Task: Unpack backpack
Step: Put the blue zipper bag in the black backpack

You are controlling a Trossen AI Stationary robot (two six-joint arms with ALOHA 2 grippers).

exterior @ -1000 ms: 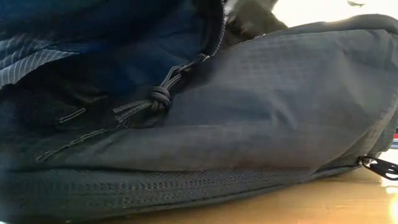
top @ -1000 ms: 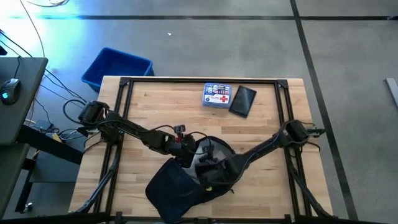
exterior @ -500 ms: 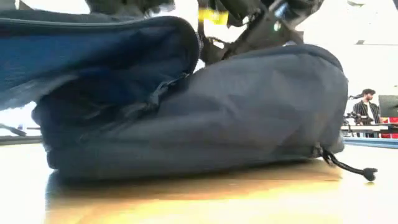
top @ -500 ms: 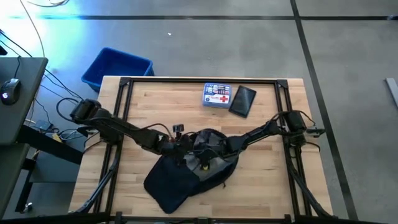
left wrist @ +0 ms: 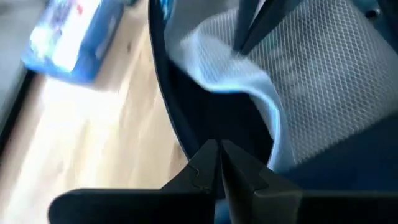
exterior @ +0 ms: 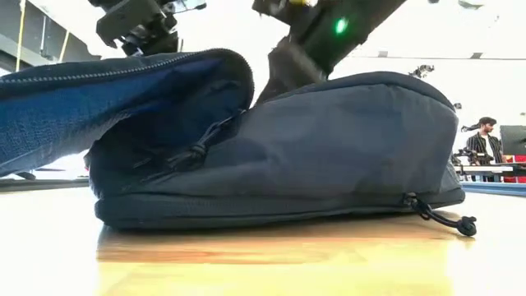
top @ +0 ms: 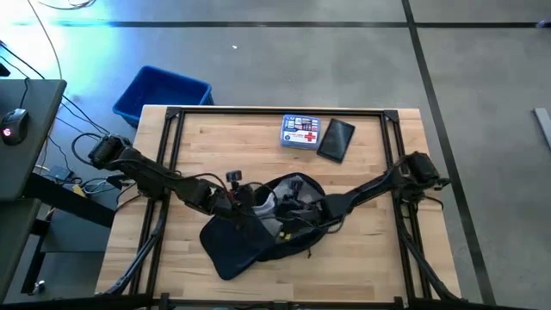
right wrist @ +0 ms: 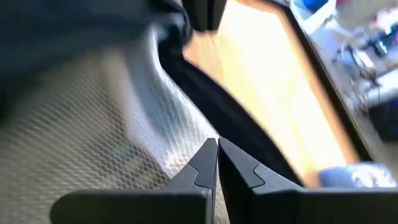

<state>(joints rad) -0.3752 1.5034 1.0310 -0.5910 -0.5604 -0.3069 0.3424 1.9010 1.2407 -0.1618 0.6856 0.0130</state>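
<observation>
- The pale wooden table (top: 362,250) with its black frame is carrying everything I am working on.
- The dark navy soft fabric backpack (top: 258,232) is lying open on that table, near its front middle, with the flap (exterior: 99,107) folding over and pale mesh lining (left wrist: 323,68) showing.
- The blue plastic bin (top: 162,95) is sitting on the floor beyond the backpack, off the table's far left corner.
- The blue first-aid box (top: 300,133) and flat black pouch (top: 336,139) are lying side by side, well beyond the backpack.
- My left gripper (left wrist: 219,163) is reaching into the backpack's opening, fingers pressed together on nothing.
- My right gripper (right wrist: 217,160) is sitting over the mesh lining, fingers likewise together.
</observation>
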